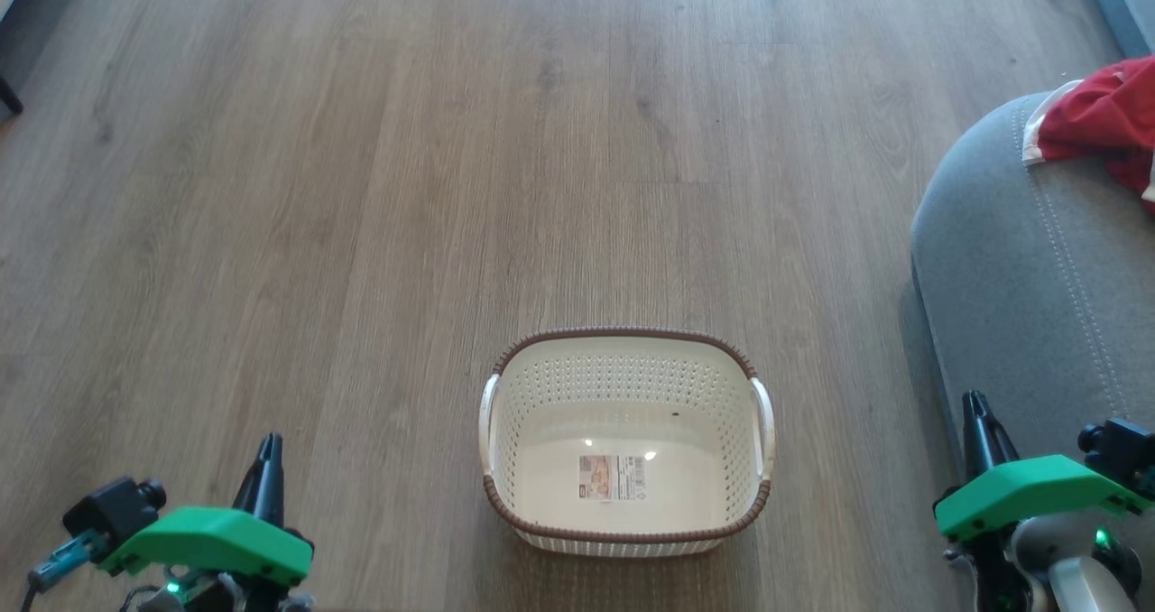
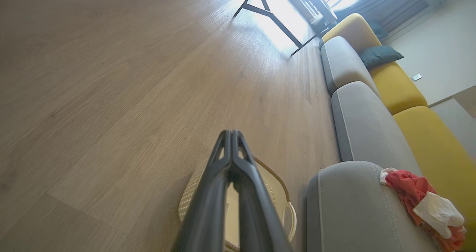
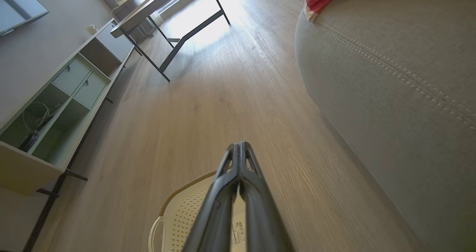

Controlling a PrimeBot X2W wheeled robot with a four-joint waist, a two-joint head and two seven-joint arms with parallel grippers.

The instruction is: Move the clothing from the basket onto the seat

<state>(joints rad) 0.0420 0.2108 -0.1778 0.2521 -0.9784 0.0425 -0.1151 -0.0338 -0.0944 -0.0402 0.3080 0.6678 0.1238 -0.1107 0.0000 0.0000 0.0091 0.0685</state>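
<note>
Left hand (image 1: 268,449): low left, fingers pressed together, holding nothing, pointing forward over the floor (image 1: 361,188).
Right hand (image 1: 976,409): low right, likewise closed and empty, beside the seat (image 1: 1020,269).
Basket (image 1: 627,334): on the floor between the hands, interior bare to its label (image 1: 614,478).
Clothing (image 1: 1096,115): red-and-white heap on the seat.
Left wrist view adds yellow backrests (image 2: 398,84); right wrist view adds a shelf unit (image 3: 55,107).

Pale wood-plank floor (image 1: 361,188), black-legged table (image 3: 148,7) at far end, open pale shelf unit (image 3: 55,107) beside it, dark teal pillow (image 2: 381,55) against yellow sofa cushions (image 2: 398,88)
</note>
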